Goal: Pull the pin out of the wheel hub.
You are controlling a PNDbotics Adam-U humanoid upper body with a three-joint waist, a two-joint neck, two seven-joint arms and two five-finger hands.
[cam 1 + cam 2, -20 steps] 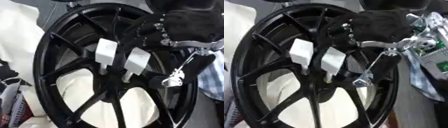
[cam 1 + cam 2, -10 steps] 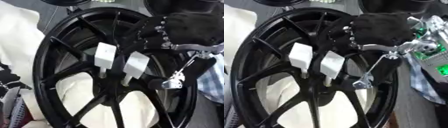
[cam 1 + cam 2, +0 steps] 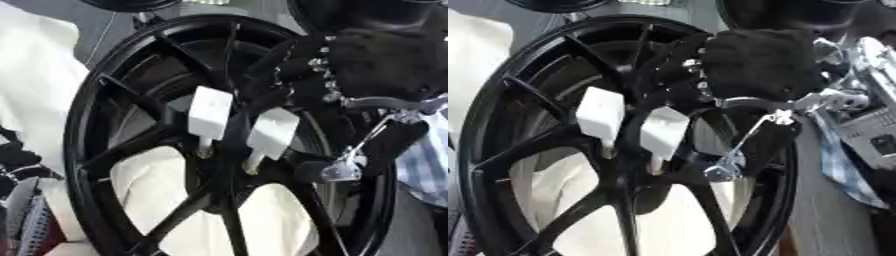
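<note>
It looked like a workshop or robotics lab. A large glossy black spoked alloy car wheel point(image 3: 219, 150) lay flat on white padded cloth point(image 3: 39, 85), with a second dark round wheel-like shape point(image 3: 131, 4) behind it at the top edge. A grey metal device sat at the right.
</note>
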